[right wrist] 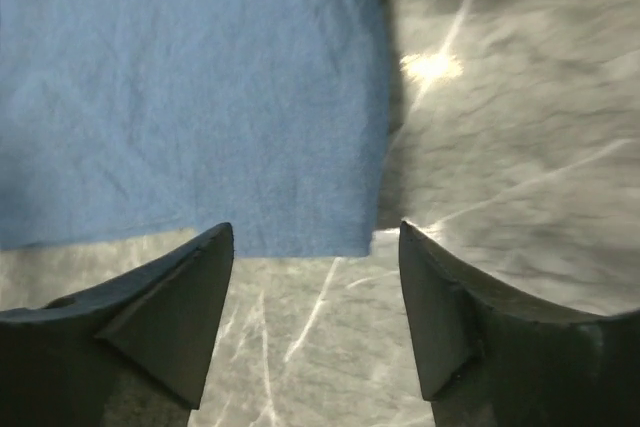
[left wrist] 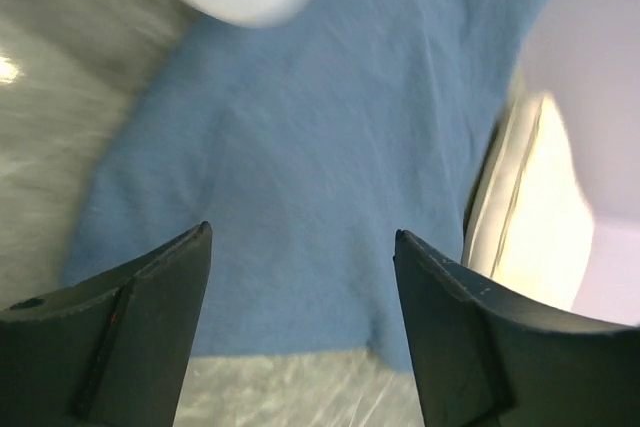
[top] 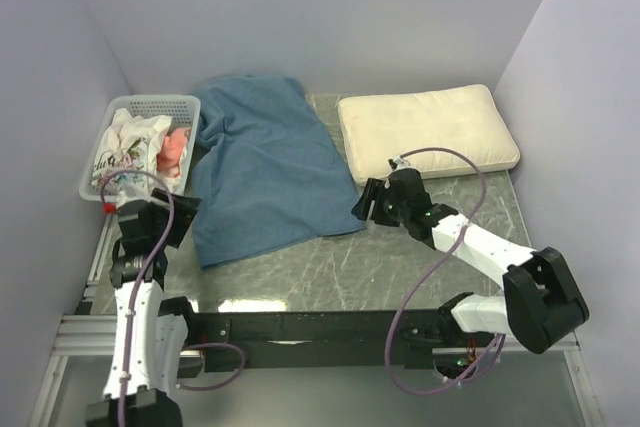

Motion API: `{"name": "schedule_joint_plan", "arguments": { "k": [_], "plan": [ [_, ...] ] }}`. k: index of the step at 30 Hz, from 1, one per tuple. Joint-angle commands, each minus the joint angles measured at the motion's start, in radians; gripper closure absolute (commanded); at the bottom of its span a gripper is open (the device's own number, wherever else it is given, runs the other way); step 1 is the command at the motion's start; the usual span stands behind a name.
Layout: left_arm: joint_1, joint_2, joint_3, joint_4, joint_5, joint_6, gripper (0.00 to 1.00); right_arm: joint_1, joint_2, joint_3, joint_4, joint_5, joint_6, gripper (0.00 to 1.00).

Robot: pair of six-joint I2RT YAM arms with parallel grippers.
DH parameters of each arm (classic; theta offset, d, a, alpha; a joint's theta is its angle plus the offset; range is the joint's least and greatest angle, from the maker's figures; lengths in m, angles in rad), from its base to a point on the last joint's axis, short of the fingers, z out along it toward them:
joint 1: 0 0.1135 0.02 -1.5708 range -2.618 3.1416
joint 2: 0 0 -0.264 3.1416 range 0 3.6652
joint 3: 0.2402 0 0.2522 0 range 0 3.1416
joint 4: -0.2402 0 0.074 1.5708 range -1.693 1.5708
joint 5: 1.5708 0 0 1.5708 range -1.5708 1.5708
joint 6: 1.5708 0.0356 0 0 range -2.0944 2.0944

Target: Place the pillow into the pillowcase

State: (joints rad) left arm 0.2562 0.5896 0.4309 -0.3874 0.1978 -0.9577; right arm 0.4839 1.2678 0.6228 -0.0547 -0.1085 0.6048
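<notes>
The muted-blue pillowcase [top: 262,167] lies spread flat over the left-centre of the table, wrinkled. The cream pillow [top: 428,132] rests plain face up at the back right, apart from the case. My left gripper [top: 182,215] hovers at the case's near left edge, jaws open and empty; its wrist view shows the pillowcase [left wrist: 320,167] between the fingers and a strip of pillow [left wrist: 535,217] at right. My right gripper [top: 362,203] stands open and empty at the case's near right corner; the right wrist view shows that pillowcase corner [right wrist: 200,97] just beyond the fingertips.
A white slatted basket [top: 132,112] holding white floral and pink cloths sits at the back left, touching the pillowcase's edge. Lilac walls close in the table on three sides. A black rail with cables runs along the near edge between the arm bases.
</notes>
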Motion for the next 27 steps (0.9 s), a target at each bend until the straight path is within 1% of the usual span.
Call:
{"name": "schedule_joint_plan", "arguments": {
  "k": [1, 2, 3, 4, 5, 6, 7, 8, 9, 10, 11, 12, 16, 17, 20, 23, 25, 26, 27],
  "plan": [
    [-0.188, 0.039, 0.104, 0.024, -0.154, 0.071, 0.20, 0.001, -0.045, 0.083, -0.056, 0.154, -0.019, 0.22],
    [-0.292, 0.053, 0.118, 0.025, -0.190, 0.068, 0.19, -0.001, -0.045, 0.110, -0.086, 0.193, -0.025, 0.16],
    [-0.337, 0.070, 0.147, 0.027, -0.195, 0.065, 0.18, -0.004, -0.027, 0.177, -0.108, 0.246, -0.033, 0.12],
    [-0.377, 0.116, 0.161, 0.033, -0.234, 0.063, 0.17, -0.014, -0.015, 0.211, -0.123, 0.274, -0.054, 0.06],
    [-0.443, 0.140, 0.182, 0.053, -0.250, 0.065, 0.16, -0.018, 0.028, 0.247, -0.134, 0.305, -0.066, 0.04],
    [-0.468, 0.165, 0.189, 0.067, -0.250, 0.060, 0.15, -0.021, 0.060, 0.321, -0.135, 0.349, -0.082, 0.01],
    [-0.510, 0.208, 0.195, 0.082, -0.248, 0.059, 0.14, -0.021, 0.100, 0.371, -0.164, 0.365, -0.120, 0.00],
    [-0.529, 0.226, 0.200, 0.122, -0.233, 0.057, 0.14, -0.022, 0.196, 0.424, -0.197, 0.383, -0.132, 0.00],
    [-0.546, 0.245, 0.206, 0.139, -0.227, 0.050, 0.13, -0.021, 0.244, 0.534, -0.232, 0.413, -0.138, 0.00],
    [-0.581, 0.280, 0.212, 0.151, -0.224, 0.048, 0.13, -0.027, 0.292, 0.582, -0.287, 0.417, -0.138, 0.00],
    [-0.598, 0.295, 0.229, 0.165, -0.227, 0.047, 0.13, -0.034, 0.362, 0.616, -0.306, 0.418, -0.129, 0.00],
    [-0.615, 0.324, 0.236, 0.174, -0.228, 0.050, 0.12, -0.042, 0.386, 0.656, -0.318, 0.418, -0.114, 0.00],
    [-0.670, 0.380, 0.269, 0.197, -0.227, 0.059, 0.12, -0.047, 0.444, 0.673, -0.263, 0.470, -0.140, 0.00],
    [-0.676, 0.387, 0.267, 0.208, -0.224, 0.059, 0.11, -0.047, 0.490, 0.708, -0.266, 0.478, -0.152, 0.00],
    [-0.686, 0.420, 0.264, 0.245, -0.207, 0.050, 0.12, -0.035, 0.600, 0.811, -0.355, 0.501, -0.172, 0.00],
    [-0.692, 0.457, 0.276, 0.262, -0.207, 0.042, 0.12, -0.025, 0.660, 0.824, -0.379, 0.510, -0.186, 0.04],
    [-0.693, 0.481, 0.295, 0.269, -0.207, 0.042, 0.13, -0.025, 0.676, 0.812, -0.379, 0.506, -0.191, 0.12],
    [-0.693, 0.490, 0.301, 0.272, -0.207, 0.042, 0.14, -0.025, 0.677, 0.792, -0.376, 0.491, -0.192, 0.21],
    [-0.693, 0.509, 0.307, 0.275, -0.207, 0.040, 0.16, -0.027, 0.676, 0.782, -0.373, 0.490, -0.191, 0.59]
  ]
}}
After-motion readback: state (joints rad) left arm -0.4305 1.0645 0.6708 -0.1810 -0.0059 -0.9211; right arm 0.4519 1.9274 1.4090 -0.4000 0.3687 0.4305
